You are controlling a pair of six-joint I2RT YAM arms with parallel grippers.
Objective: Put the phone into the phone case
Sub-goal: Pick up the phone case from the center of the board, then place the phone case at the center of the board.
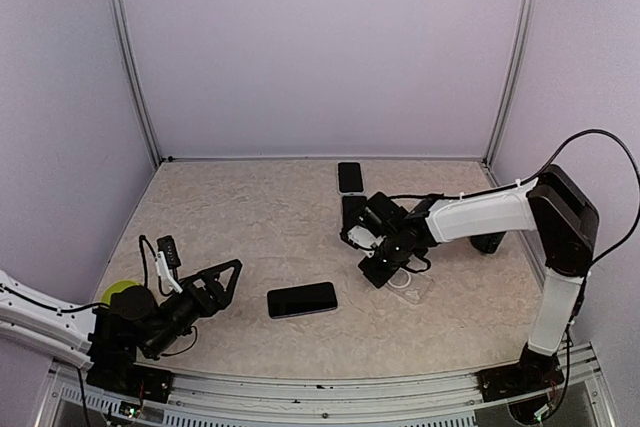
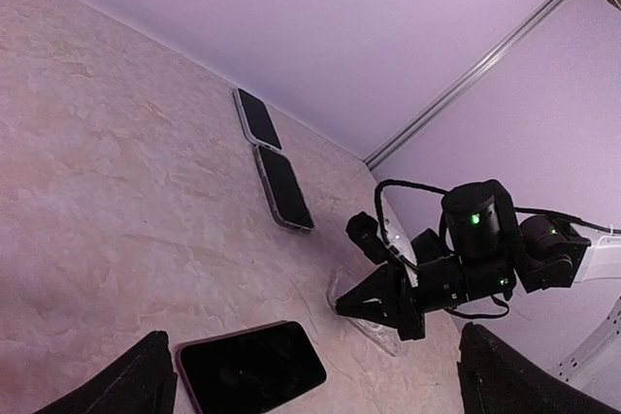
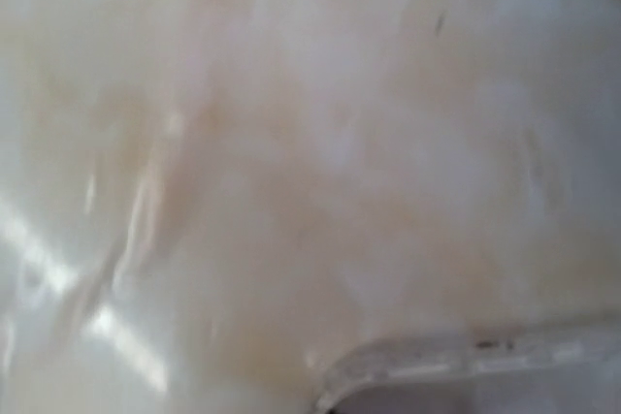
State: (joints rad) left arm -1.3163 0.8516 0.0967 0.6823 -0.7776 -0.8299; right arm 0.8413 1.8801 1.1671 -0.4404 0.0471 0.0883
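Nearest us, the left gripper point(image 1: 205, 272) was spread wide and held nothing, its fingers point(image 2: 136, 385) showing at the two lower corners of its wrist view. The phone point(image 1: 302, 299) lay flat, dark face up, on the table point(image 1: 230, 207), at about three o'clock of that gripper from above, near it but not touching. In the left wrist view it sat between the fingers, its near end cut off by the frame edge. Farther on, at about two o'clock of the phone, the clear phone case point(image 1: 418, 289) lay on the table, hard to trace and partly covered by the right gripper point(image 1: 375, 269), which hung low over its nine o'clock end. That gripper's jaws were shut, but we could not tell whether they touched the case: its wrist view was a blur of table with only a clear corner at six o'clock. Farthest, two other phones point(image 1: 350, 178) lay end to end at twelve o'clock of the right gripper.
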